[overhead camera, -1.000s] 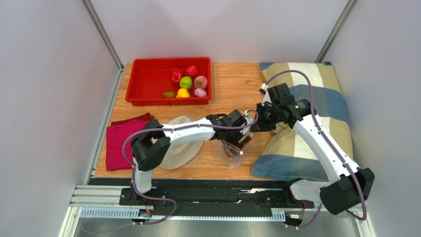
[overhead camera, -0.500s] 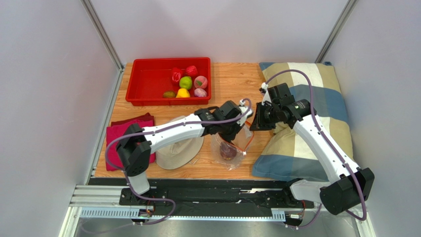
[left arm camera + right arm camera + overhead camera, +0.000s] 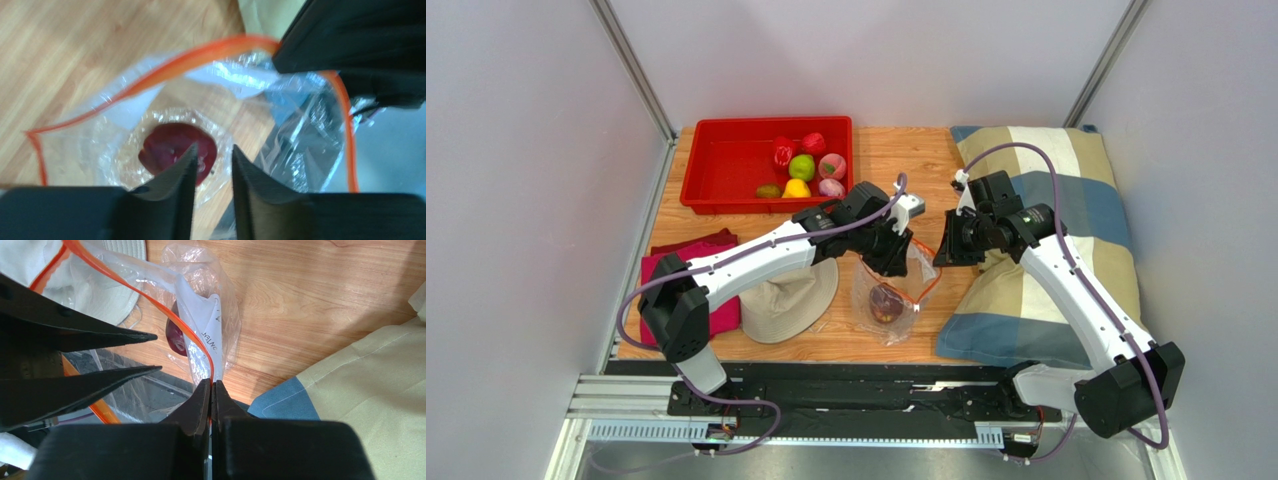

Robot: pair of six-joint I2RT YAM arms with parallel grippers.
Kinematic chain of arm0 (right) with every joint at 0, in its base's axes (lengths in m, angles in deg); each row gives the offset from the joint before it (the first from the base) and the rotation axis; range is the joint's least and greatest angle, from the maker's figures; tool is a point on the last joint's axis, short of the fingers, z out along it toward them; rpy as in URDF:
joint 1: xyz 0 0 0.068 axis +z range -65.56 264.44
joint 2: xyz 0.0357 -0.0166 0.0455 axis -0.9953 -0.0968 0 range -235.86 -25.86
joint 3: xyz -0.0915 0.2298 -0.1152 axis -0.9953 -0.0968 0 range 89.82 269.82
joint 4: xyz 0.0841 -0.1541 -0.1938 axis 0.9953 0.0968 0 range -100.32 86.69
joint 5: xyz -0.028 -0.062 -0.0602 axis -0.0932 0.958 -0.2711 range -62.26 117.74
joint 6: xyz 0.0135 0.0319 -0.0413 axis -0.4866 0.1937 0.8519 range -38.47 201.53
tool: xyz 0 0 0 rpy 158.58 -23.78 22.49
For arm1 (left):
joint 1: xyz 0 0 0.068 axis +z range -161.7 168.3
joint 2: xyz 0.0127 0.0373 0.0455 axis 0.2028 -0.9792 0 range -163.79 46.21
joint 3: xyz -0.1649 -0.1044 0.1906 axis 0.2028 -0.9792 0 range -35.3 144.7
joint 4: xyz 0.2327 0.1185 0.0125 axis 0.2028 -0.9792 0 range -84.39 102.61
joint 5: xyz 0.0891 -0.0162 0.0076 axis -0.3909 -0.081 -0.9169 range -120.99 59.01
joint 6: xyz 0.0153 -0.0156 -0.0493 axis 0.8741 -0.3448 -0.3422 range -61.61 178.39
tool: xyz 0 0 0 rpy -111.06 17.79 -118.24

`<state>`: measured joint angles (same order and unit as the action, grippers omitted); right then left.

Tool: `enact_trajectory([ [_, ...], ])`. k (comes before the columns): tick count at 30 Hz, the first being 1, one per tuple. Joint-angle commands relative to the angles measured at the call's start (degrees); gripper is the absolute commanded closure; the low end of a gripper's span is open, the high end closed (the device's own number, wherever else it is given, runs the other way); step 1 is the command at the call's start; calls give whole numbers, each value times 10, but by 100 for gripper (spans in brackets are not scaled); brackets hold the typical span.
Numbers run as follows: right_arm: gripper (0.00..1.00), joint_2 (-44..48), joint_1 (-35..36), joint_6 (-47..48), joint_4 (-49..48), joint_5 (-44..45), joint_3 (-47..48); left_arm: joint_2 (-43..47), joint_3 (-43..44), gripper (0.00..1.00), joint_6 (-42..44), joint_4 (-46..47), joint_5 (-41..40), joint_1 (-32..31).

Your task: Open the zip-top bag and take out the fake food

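Left end effector [image 3: 213, 151], spread, has exited the zip-top bag [image 3: 898, 322]; right end effector [image 3: 211, 384] pinches its rim.

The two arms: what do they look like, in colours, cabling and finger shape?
Both the left arm and the right arm have white links between bulky black joint housings. A purple cable loops along each arm. The left gripper and right gripper are black, with plain matte fingers tapering to narrow tips. No markings are legible.
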<state>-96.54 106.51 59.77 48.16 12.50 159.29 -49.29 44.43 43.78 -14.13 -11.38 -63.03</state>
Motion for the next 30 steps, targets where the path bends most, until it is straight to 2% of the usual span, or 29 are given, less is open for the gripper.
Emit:
enact_trajectory([
  [1, 100, 5, 1, 9, -14, 1, 13, -3, -18, 55, 55, -78, -2, -9],
  [4, 100, 5, 1, 10, -14, 0, 12, -15, -19, 28, 95, -110, -43, -31],
  [7, 100, 4, 1, 7, -20, -3, 8, -34, -19, 16, 124, -111, -80, -52],
  [10, 100, 2, 1, 6, -22, -10, 5, -56, -19, 14, 128, -97, -101, -68],
  [13, 100, 4, 0, 7, -21, -8, 4, -78, -23, 1, 130, -88, -144, -81],
  [21, 100, 5, 1, 7, -21, -8, 0, -115, -52, 1, 127, -57, -195, -98],
  [24, 100, 5, 1, 6, -24, -8, 0, -129, -61, 4, 117, -38, -195, -99],
  [27, 100, 4, 1, 5, -24, -10, -3, -147, -66, 11, 110, -20, -195, -99],
  [30, 100, 4, 1, 6, -24, -10, -5, -151, -66, 30, 107, -16, -194, -99],
])
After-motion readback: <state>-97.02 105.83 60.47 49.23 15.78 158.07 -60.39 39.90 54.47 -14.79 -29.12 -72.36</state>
